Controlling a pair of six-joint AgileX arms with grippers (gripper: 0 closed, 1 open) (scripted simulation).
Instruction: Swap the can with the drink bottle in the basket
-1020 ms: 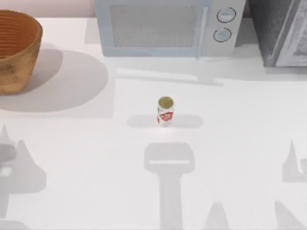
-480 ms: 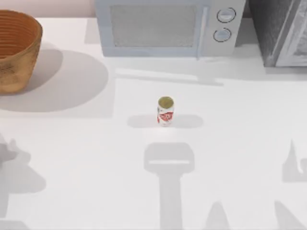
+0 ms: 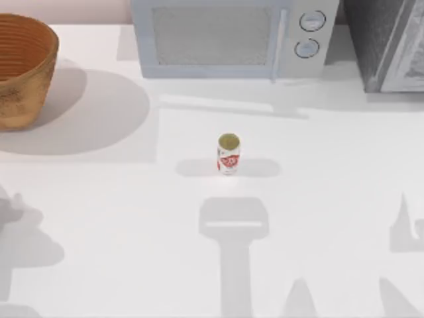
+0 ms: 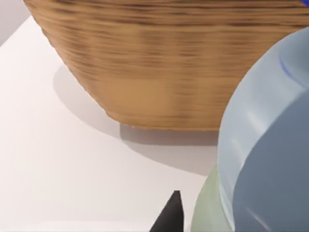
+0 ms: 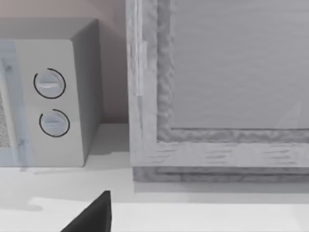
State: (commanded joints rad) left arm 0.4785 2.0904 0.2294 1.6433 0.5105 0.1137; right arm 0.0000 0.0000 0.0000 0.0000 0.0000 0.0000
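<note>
The can stands upright in the middle of the table, with a gold top and a white body with a red label. The wicker basket (image 3: pixel 20 66) sits at the far left corner. In the left wrist view its ribbed wall (image 4: pixel 159 63) is close ahead. My left gripper (image 4: pixel 176 220) is shut on the drink bottle, a pale blue-grey rounded body with a pale green part, just in front of the basket and above the table. One dark fingertip (image 4: pixel 170 215) shows beside the drink bottle, which hides the other. My right gripper (image 5: pixel 94 217) is parked at the right.
A microwave (image 3: pixel 232 36) stands along the back edge, its dials (image 5: pixel 49 83) visible from the right wrist. A grey appliance (image 3: pixel 391 43) fills the back right corner. Arm shadows fall on the white table at the front and at both sides.
The left arm's shadow at the table's left edge changed shape and sank lower between one second ago and half a second ago. Can and basket have not moved.
</note>
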